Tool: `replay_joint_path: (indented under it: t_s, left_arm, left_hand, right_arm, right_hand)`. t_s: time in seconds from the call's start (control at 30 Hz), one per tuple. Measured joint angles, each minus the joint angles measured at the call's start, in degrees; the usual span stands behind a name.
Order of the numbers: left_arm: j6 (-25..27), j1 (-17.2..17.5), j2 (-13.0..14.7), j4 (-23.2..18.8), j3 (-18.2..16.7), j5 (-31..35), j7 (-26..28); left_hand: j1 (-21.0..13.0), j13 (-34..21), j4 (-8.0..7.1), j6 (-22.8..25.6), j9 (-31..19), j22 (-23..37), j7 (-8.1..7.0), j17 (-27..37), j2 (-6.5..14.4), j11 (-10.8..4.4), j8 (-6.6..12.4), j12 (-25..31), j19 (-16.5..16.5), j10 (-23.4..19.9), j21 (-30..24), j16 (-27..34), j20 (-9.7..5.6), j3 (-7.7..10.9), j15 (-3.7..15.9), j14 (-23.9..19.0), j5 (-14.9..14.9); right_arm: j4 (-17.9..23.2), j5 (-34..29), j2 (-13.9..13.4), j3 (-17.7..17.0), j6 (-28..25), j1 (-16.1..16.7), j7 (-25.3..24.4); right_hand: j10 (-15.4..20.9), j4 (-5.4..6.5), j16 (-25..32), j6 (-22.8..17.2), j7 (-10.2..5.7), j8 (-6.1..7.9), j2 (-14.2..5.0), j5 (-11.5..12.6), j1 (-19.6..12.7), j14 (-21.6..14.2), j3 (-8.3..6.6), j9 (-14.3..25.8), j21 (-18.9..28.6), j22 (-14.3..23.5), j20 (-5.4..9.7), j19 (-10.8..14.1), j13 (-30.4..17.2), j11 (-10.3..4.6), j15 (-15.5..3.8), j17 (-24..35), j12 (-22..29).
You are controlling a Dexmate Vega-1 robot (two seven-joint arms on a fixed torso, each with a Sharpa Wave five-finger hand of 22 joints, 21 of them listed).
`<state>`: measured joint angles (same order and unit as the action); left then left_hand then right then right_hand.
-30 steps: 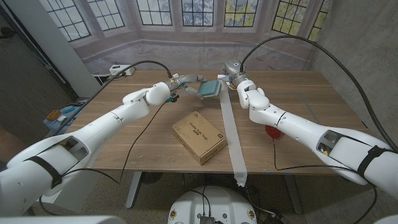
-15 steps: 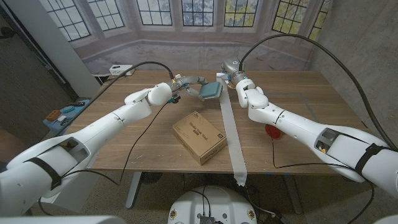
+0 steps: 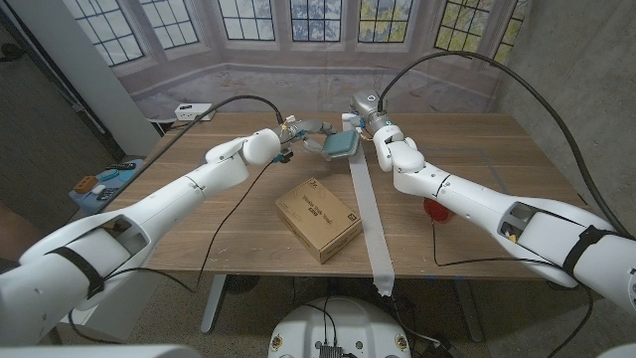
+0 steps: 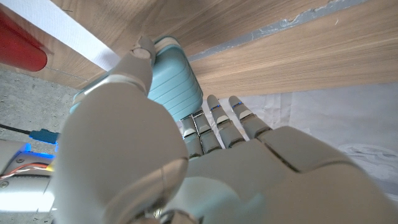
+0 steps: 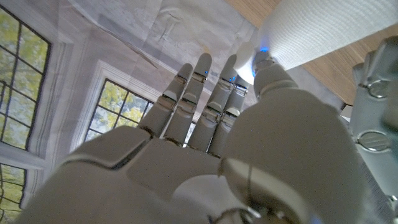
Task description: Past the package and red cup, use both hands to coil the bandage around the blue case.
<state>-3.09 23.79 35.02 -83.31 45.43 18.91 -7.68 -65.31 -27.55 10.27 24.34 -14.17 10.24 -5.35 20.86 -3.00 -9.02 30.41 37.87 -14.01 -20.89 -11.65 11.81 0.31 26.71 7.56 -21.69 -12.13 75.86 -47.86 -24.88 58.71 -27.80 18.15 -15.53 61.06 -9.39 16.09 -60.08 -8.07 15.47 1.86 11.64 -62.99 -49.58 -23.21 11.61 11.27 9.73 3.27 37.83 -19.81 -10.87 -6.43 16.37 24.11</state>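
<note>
The blue case (image 3: 340, 144) is held just above the far middle of the table by my left hand (image 3: 298, 133); in the left wrist view the thumb lies along the ribbed case (image 4: 177, 78). My right hand (image 3: 364, 111) is just right of the case and pinches the far end of the white bandage (image 3: 368, 214), which trails as a long strip to the table's near edge. The right wrist view shows the bandage (image 5: 323, 28) against the thumb tip. The cardboard package (image 3: 318, 219) lies left of the strip. The red cup (image 3: 434, 211) is partly hidden under my right forearm.
A white power strip (image 3: 189, 109) sits at the table's far left corner, and a black cable (image 3: 224, 214) runs across the table's left half. A small stand with blue items (image 3: 104, 177) is beside the table's left edge. Windows stand behind the table.
My right hand has drawn the bandage end slightly farther back and toward the case. The left hand has nudged the case a little to the right.
</note>
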Motion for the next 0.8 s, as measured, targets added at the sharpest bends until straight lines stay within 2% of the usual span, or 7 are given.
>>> replay_joint_path:
  t_s: [0.03, 0.07, 0.2, 0.27, 0.8]
  left_arm:
    - [0.0, -0.1, -0.1, 0.0, 0.1, 0.0, 0.0]
    - [3.3, -0.2, -0.2, -0.1, 0.1, -0.3, -2.1]
    - [3.9, -0.4, -0.4, -0.4, 0.4, -0.4, -2.5]
    - [4.1, -0.5, -0.4, -0.4, 0.5, -0.5, -2.7]
    - [6.3, -0.7, -0.4, -1.5, 0.8, -1.6, -4.0]
  left_hand:
    - [0.0, 0.0, 0.0, 0.0, 0.0, 0.0, 0.0, 0.0, 0.0, 0.0, 0.0, 0.0, 0.0, 0.0, 0.0, 0.0, 0.0, 0.0, 0.0, 0.0, 0.0]
    - [0.0, 0.0, 0.0, 0.0, 0.0, 0.0, 0.0, 0.0, 0.0, 0.0, 0.0, 0.0, 0.0, 0.0, 0.0, 0.0, 0.0, 0.0, -0.02, 0.0, 0.0]
    - [0.0, 0.0, 0.0, 0.0, 0.0, 0.0, 0.0, 0.0, 0.0, 0.0, 0.0, 0.0, 0.0, 0.0, 0.0, 0.0, 0.0, 0.0, -0.31, 0.3, 0.0]
    - [0.0, 0.0, 0.0, 0.0, 0.1, 0.0, 0.01, 0.0, 0.0, 0.0, 0.0, 0.0, 0.0, 0.0, 0.0, 0.0, 0.0, 0.0, -0.31, 0.3, 0.0]
    - [0.0, 0.0, 0.0, 0.0, 0.2, 0.0, 0.01, 0.0, 0.0, -0.01, 0.0, 0.0, 0.3, 0.0, 0.0, 0.0, 0.32, 0.0, -0.31, 0.3, -0.2]
  right_arm:
    - [0.0, -0.1, 0.0, 0.0, 0.0, 0.0, 0.0]
    - [-0.9, -0.3, 0.9, 1.3, -0.2, -0.7, -0.2]
    - [-1.1, -1.2, 1.1, 1.7, -0.8, -0.8, -0.6]
    - [-1.2, -1.6, 1.1, 1.9, -1.1, -0.9, -0.8]
    - [-2.0, -3.7, 1.6, 3.0, -3.3, -1.3, -1.7]
  right_hand:
    - [0.0, 0.0, 0.0, 0.0, 0.0, 0.0, 0.0, 0.0, 0.0, 0.0, 0.0, 0.0, 0.0, 0.0, 0.0, 0.0, 0.0, -0.02, 0.0, 0.0, 0.1]
    - [0.0, 0.0, 0.0, 0.0, 0.0, 0.0, -0.07, 0.0, -0.1, 0.0, 0.0, 0.0, 0.0, 0.0, 0.02, 0.0, 0.0, -0.02, 0.02, 0.0, 0.1]
    - [0.0, 0.23, 0.0, 0.0, 0.01, -0.01, -0.1, 0.0, -0.1, -0.4, 0.23, 0.0, 0.0, 0.0, 0.31, 0.3, 0.0, -0.04, -0.01, 0.1, 0.1]
    - [0.0, -0.09, 0.0, 0.0, 0.01, -0.01, -0.07, 0.0, -0.2, -0.5, 0.55, 0.0, 0.0, 0.0, 0.31, 0.3, 0.0, -0.05, -0.09, 0.3, 0.1]
    - [0.1, -0.09, -0.2, 0.0, 0.02, -0.06, -0.24, -0.2, -0.4, -0.5, 0.55, 0.3, 0.0, 0.0, 0.31, 0.3, 0.0, -0.11, -0.09, 0.4, 0.0]
